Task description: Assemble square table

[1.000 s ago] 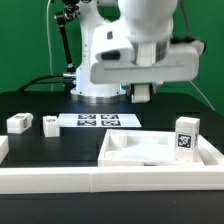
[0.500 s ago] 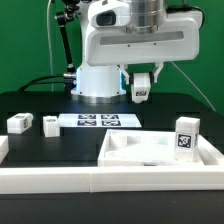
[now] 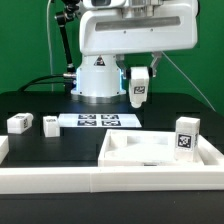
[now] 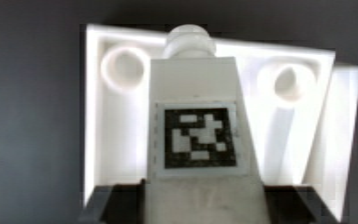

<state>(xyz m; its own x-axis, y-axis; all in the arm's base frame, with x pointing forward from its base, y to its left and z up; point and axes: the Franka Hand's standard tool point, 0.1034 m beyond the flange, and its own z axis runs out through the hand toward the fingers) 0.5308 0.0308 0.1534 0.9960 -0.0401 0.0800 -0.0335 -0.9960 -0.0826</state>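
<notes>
My gripper (image 3: 139, 90) is shut on a white table leg (image 3: 139, 87) with a black-and-white tag and holds it high above the black table, behind the square top. In the wrist view the leg (image 4: 197, 120) fills the middle, clamped between my dark fingers (image 4: 130, 202), with the white square top (image 4: 318, 85) beneath it. The square top (image 3: 132, 157) lies at the front on the exterior view's right, rim up. A leg (image 3: 185, 135) stands upright at its right side. Two more legs (image 3: 18, 123) (image 3: 49, 124) lie at the exterior view's left.
The marker board (image 3: 97, 121) lies flat between the two left legs and the square top. A long white rail (image 3: 60, 181) edges the front of the black surface. The robot base (image 3: 97, 82) stands at the back.
The arm has risen, and its wrist housing has moved up out of the way. The gripper with the tagged leg has come into plain view, held slightly higher.
</notes>
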